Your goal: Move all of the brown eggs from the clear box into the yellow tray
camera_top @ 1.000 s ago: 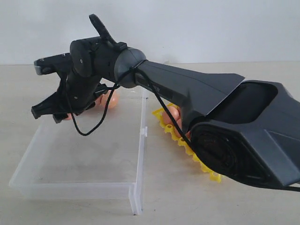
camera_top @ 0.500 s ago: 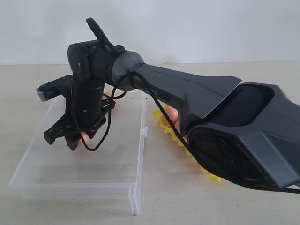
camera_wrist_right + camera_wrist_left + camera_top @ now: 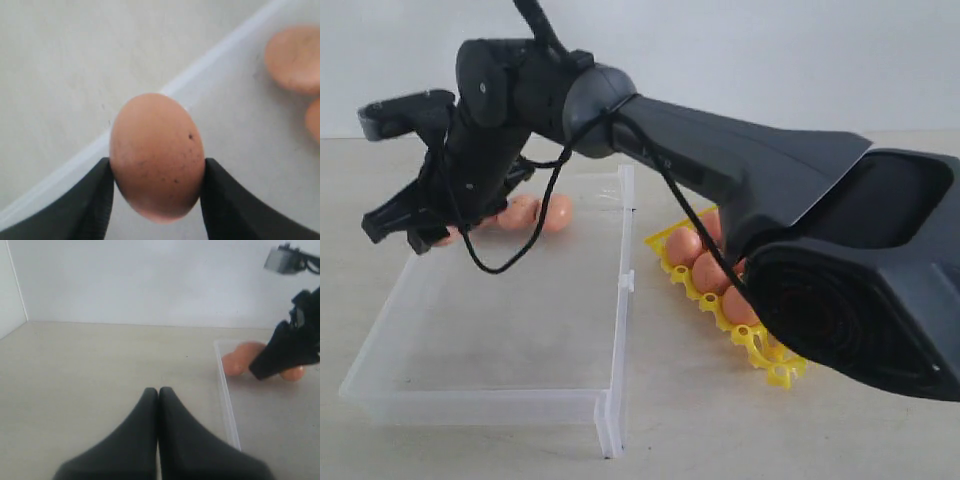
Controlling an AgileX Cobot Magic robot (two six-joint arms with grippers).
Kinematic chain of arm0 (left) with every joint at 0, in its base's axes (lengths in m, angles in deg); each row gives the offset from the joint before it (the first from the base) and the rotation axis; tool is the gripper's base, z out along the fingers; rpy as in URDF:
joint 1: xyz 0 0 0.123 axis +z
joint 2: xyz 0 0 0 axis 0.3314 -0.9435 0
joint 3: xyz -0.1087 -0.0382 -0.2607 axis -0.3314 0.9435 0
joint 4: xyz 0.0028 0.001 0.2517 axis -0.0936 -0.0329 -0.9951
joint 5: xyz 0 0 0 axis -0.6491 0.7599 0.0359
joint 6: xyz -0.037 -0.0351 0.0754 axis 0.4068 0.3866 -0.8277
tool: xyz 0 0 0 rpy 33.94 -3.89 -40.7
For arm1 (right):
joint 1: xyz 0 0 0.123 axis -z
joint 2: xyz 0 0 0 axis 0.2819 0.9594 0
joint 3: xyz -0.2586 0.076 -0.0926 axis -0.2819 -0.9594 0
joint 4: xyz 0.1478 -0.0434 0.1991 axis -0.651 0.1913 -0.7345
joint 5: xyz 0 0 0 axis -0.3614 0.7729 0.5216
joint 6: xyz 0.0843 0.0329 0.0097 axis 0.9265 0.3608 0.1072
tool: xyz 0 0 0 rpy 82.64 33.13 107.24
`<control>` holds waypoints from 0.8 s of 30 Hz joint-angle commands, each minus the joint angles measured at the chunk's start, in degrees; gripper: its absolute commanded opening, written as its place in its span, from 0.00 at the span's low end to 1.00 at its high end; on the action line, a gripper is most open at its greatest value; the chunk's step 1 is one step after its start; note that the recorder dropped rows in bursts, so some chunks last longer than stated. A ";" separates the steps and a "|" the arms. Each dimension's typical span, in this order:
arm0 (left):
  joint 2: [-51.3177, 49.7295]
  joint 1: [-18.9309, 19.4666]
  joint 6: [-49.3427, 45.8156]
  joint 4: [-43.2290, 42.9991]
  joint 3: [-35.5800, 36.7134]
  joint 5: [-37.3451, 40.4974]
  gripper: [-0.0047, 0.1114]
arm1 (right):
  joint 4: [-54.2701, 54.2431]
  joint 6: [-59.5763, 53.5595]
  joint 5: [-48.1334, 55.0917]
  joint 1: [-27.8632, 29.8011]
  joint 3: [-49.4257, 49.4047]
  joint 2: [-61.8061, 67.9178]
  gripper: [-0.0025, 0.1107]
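r tool (image 3: 156, 172) pinches egg (image 3: 156, 150) across short axis

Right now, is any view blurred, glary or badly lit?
Exterior view: even, soft light, no glare, but the arm's near housing looms large and the clear box is faint. Right wrist view: held brown egg fairly sharp, loose eggs behind it blurred. Left wrist view: shut left claw soft, close to the lens.
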 commanded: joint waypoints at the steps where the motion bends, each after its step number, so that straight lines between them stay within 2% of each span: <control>1: 0.17 -0.19 -0.03 0.31 -0.24 -0.08 0.00 | -0.69 -5.80 -3.03 0.04 -0.09 -4.23 0.02; 4: 0.17 -0.19 -0.03 0.31 -0.24 -0.08 0.00 | -1.01 -6.36 -7.34 0.56 -4.58 -7.04 0.02; 6: 0.17 -0.19 -0.03 0.31 -0.24 -0.08 0.00 | -0.63 -7.00 -11.84 0.97 -12.00 -10.51 0.02; 8: 0.17 -0.19 -0.03 0.31 -0.24 -0.08 0.00 | -0.63 -7.00 -20.00 1.20 -23.67 -15.27 0.02; 13: 0.17 -0.19 -0.03 0.31 -0.24 -0.08 0.00 | -5.63 -6.77 -51.73 1.09 -57.16 -32.85 0.02; 15: 0.17 -0.19 -0.03 0.31 -0.24 -0.08 0.00 | -5.63 -6.77 -61.14 1.10 -69.30 -39.70 0.02; 19: 0.17 -0.19 -0.03 0.31 -0.24 -0.08 0.00 | -5.63 -6.38 -68.23 2.96 -84.40 -52.04 0.02; 24: 0.17 -0.19 -0.03 0.31 -0.24 -0.08 0.00 | -5.73 -6.27 -68.67 11.33 -97.38 -65.72 0.02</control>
